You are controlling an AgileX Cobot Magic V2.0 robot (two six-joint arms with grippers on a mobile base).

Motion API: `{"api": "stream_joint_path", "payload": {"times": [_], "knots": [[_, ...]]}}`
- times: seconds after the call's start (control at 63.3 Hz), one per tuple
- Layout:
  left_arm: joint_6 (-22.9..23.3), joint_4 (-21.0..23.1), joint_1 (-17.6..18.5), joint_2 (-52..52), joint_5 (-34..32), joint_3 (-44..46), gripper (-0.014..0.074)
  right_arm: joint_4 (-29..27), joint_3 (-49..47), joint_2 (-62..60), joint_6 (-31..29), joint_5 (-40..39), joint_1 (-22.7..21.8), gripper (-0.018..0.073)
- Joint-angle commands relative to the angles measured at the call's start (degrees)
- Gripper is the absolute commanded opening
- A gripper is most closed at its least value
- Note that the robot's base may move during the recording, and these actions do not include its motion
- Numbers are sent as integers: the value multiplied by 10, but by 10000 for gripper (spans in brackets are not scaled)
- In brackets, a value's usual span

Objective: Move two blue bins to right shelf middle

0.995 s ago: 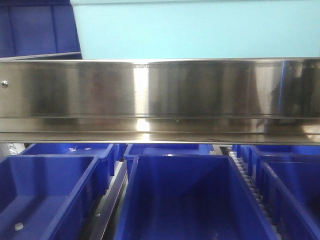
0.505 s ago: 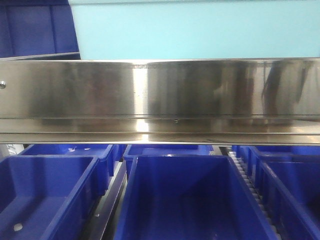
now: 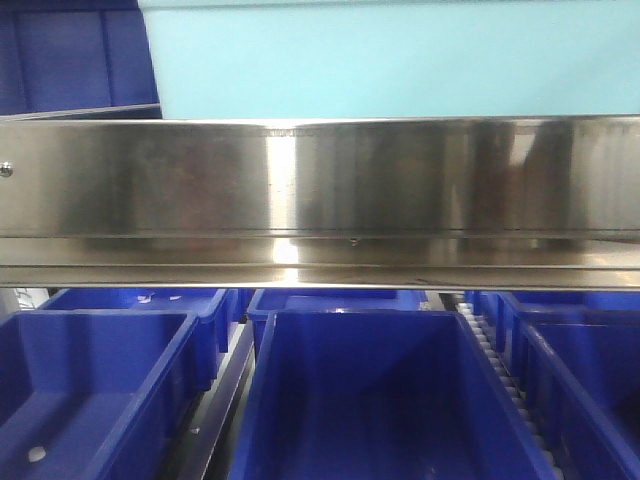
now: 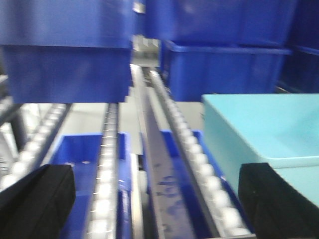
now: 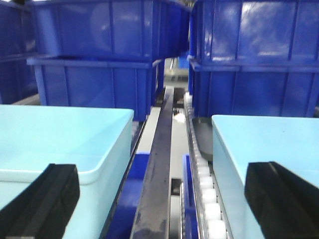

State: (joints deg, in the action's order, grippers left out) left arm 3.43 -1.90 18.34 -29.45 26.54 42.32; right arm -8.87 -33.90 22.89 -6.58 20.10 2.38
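Dark blue bins fill the lower shelf in the front view: one in the middle (image 3: 385,400), one at the left (image 3: 90,390), one at the right (image 3: 590,380). More blue bins stand at the back in the left wrist view (image 4: 65,55) and stacked in the right wrist view (image 5: 99,50). My left gripper (image 4: 157,199) is open and empty above roller tracks (image 4: 192,149). My right gripper (image 5: 162,199) is open and empty above a dark rail (image 5: 159,164), between two light cyan bins. Neither gripper shows in the front view.
A steel shelf beam (image 3: 320,200) spans the front view, with a light cyan bin (image 3: 390,60) above it. Cyan bins sit at the right of the left gripper (image 4: 259,129) and on both sides of the right gripper (image 5: 55,134) (image 5: 269,144).
The front view shifted slightly one second ago, then held still. Dark reflections on the right of the steel beam have faded. The bins have not moved.
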Motion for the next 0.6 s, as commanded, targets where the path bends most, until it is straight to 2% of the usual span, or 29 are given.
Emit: {"api": "stream_joint_path", "payload": {"times": [0.0,0.205,0.379,0.584], "knots": [[2,2,29,-42,28,48,571,5,-48,31,-2,24,1,570],[2,7,69,-162,120,177,571,5,-148,118,-2,68,19,570],[2,28,71,-281,221,304,571,5,-252,218,-2,160,36,570],[2,33,71,-413,321,444,571,4,-393,359,-2,286,60,570]]}}
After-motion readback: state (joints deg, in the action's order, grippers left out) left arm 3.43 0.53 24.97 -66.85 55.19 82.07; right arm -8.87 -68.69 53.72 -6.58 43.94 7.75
